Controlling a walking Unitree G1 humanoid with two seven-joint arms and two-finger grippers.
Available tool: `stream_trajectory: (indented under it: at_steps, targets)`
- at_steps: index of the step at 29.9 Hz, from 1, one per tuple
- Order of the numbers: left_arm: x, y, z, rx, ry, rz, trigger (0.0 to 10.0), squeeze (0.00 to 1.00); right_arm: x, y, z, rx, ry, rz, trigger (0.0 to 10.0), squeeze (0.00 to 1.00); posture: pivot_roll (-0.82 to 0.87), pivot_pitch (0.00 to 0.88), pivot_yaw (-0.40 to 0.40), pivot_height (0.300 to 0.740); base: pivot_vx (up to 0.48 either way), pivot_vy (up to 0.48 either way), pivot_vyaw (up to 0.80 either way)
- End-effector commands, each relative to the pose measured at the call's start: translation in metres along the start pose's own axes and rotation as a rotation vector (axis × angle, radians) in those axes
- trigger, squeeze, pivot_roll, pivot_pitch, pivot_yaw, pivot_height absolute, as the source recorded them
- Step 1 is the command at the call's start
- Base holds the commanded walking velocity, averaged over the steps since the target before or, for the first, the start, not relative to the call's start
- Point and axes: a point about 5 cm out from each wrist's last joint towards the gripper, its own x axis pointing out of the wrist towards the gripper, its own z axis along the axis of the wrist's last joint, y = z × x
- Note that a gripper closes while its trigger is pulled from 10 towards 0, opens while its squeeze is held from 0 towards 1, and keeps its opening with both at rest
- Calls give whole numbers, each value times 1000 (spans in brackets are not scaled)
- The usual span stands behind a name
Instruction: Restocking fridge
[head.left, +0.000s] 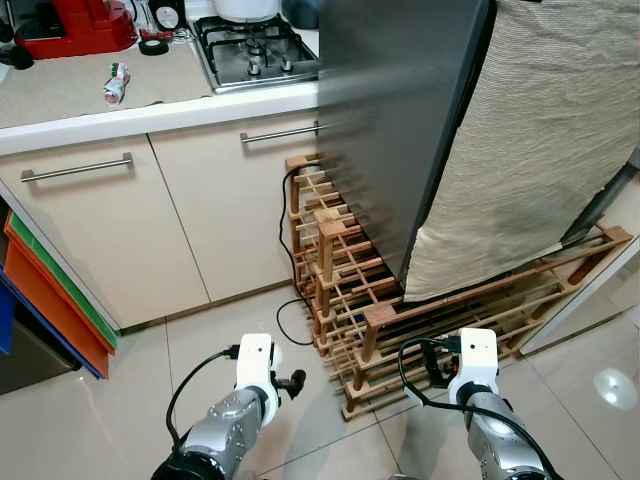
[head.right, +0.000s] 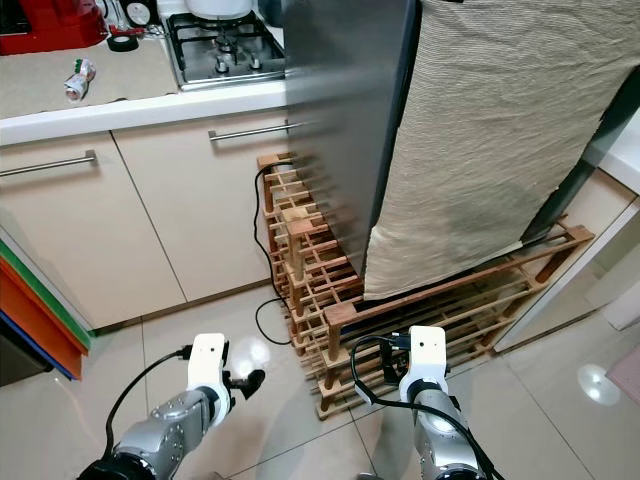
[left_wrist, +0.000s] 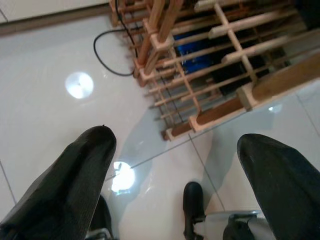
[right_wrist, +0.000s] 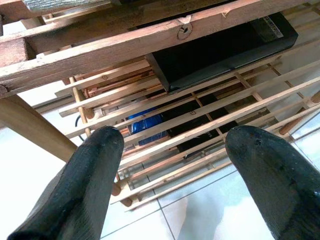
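Cabinets (head.left: 110, 230) with long handles stand at the left under the kitchen surface (head.left: 60, 95). Left claw (left_wrist: 175, 165) hangs over the tiled floor (head.left: 130, 390), fingers wide apart and holding nothing. Right claw (right_wrist: 170, 160) is just before the wooden rack (head.left: 420, 300), also wide open and empty. Above the rack rises the grey fridge (head.left: 400, 110), with a beige cloth (head.left: 530, 140) over its right part.

Fridge (head.left: 400, 120) blurred, top cut off
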Motion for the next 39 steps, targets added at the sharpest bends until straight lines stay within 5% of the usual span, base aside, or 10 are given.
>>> stream_trajectory:
  at_steps: [1,39]
  targets:
    - [-13,-5,143,190,-522,-90,10000,0,2,-1,4,-11,-10,1,10000,0,-45,0,0,732,0,0,0]
    - [-13,-5,143,190,-522,-90,10000,0,2,-1,4,-11,-10,1,10000,0,-45,0,0,732,0,0,0]
